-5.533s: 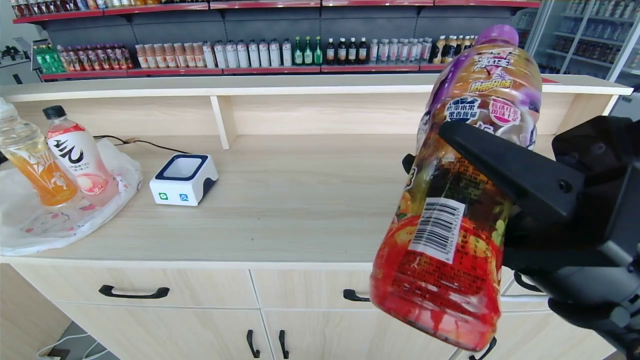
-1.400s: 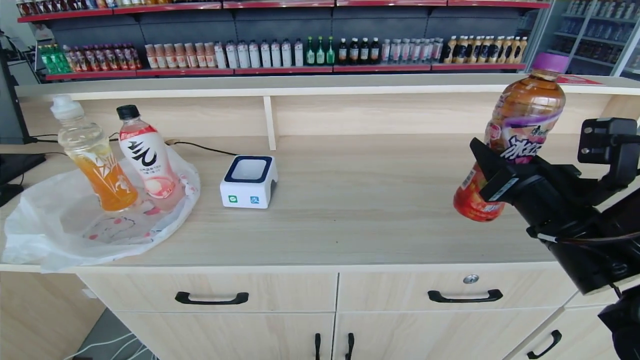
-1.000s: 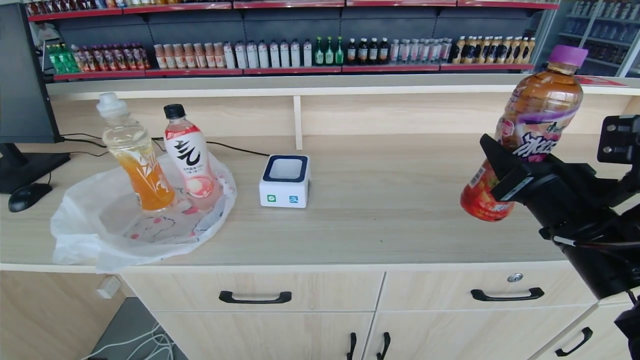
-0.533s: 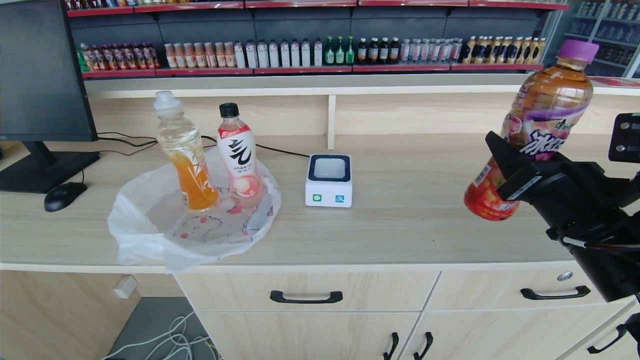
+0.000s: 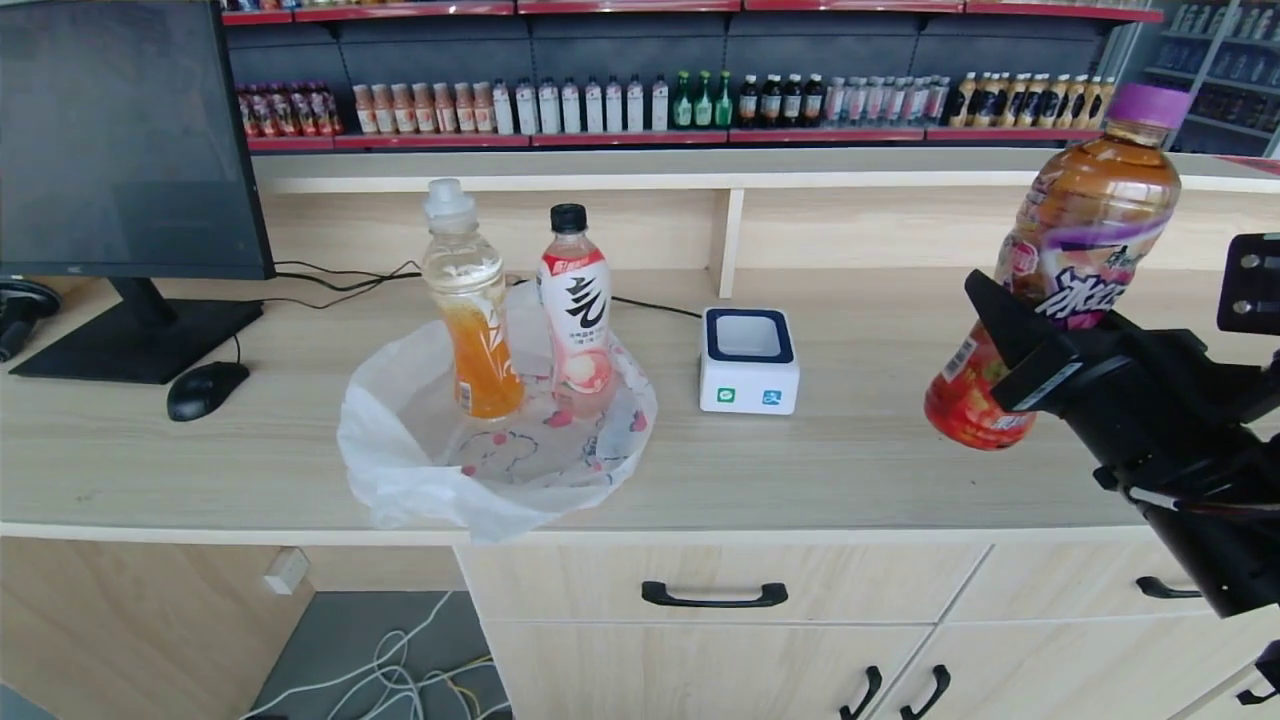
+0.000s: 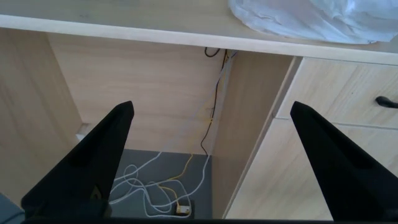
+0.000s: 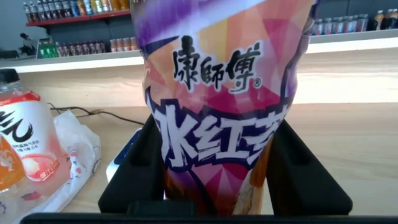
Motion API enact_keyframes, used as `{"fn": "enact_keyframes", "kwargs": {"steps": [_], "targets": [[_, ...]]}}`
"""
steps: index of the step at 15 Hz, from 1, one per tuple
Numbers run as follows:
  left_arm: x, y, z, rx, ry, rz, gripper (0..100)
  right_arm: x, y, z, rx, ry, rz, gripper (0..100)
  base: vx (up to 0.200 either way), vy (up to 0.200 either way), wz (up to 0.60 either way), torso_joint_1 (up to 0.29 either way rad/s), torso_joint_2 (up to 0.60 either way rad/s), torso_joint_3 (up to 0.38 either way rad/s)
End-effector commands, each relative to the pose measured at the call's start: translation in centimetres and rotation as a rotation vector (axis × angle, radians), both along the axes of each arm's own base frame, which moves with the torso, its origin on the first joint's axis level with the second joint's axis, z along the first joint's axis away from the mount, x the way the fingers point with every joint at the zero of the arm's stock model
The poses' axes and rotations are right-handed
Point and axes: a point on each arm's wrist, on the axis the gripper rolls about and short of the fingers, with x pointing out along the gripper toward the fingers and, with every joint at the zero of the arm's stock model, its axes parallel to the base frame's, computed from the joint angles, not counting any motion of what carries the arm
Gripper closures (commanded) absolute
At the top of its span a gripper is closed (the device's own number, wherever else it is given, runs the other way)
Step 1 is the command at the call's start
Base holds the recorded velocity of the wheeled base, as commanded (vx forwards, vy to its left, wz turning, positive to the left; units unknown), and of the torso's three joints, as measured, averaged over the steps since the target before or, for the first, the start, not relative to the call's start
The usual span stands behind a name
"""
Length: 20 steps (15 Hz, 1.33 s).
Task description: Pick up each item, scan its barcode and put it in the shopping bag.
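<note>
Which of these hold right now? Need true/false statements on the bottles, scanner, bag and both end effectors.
1. The right end effector is shut on the purple-capped tea bottle with the red and purple label. True.
2. The white box scanner with the dark blue rim stands inside the white plastic shopping bag. False: it stands on the light wood counter beside the bag.
3. The clear-capped orange drink bottle and the black-capped pink bottle stand upright in the bag. True.
4. The left end effector grips a bottle. False: it is open and empty, higher than the counter's edge.
</note>
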Motion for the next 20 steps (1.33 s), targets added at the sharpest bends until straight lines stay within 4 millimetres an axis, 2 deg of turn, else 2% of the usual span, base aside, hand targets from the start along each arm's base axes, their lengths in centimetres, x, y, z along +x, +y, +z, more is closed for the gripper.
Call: {"fn": "enact_keyframes", "kwargs": {"steps": [1, 2, 6, 9, 11, 14, 17, 20], "targets": [[0.0, 0.0, 0.0, 0.000, 0.000, -0.001, 0, -0.2, -0.1, 0.1, 0.003, -0.004, -0.002, 100, 0.000, 0.000, 0.00, 0.000, 0.00, 0.000], [0.0, 0.0, 0.0, 0.002, 0.000, -0.001, 0, -0.4, -0.1, 0.2, 0.005, -0.006, 0.002, 100, 0.000, 0.000, 0.00, 0.000, 0.00, 0.000], [0.0, 0.0, 0.0, -0.001, 0.000, -0.001, 0, -0.7, 0.3, 0.4, 0.012, -0.017, 0.025, 100, 0.200, 0.000, 0.00, -0.005, 0.00, 0.006], [0.0, 0.0, 0.0, 0.000, 0.000, -0.001, 0, 0.5, 1.0, 0.4, -0.023, -0.027, 0.075, 100, 0.067, 0.000, 0.00, 0.004, 0.00, 0.001], [0.0, 0.0, 0.0, 0.000, 0.000, -0.001, 0, 0.8, 1.3, 0.3, -0.150, -0.068, 0.141, 100, 0.000, 0.000, 0.00, 0.000, 0.00, 0.000], [0.0, 0.0, 0.0, -0.001, 0.000, -0.001, 0, 2.6, 1.5, -0.4, -0.362, -0.128, 0.182, 100, 0.000, 0.000, 0.00, 0.000, 0.00, 0.000], [0.0, 0.0, 0.0, 0.003, 0.000, -0.001, 0, 4.0, 3.2, -0.4, -0.465, -0.201, 0.236, 100, 0.000, 0.000, 0.00, 0.000, 0.00, 0.000], [0.0, 0.0, 0.0, 0.002, 0.002, -0.001, 0, 6.8, 4.7, 0.1, -0.629, -0.365, 0.269, 100, 0.000, 0.000, 0.00, 0.000, 0.00, 0.000]]}}
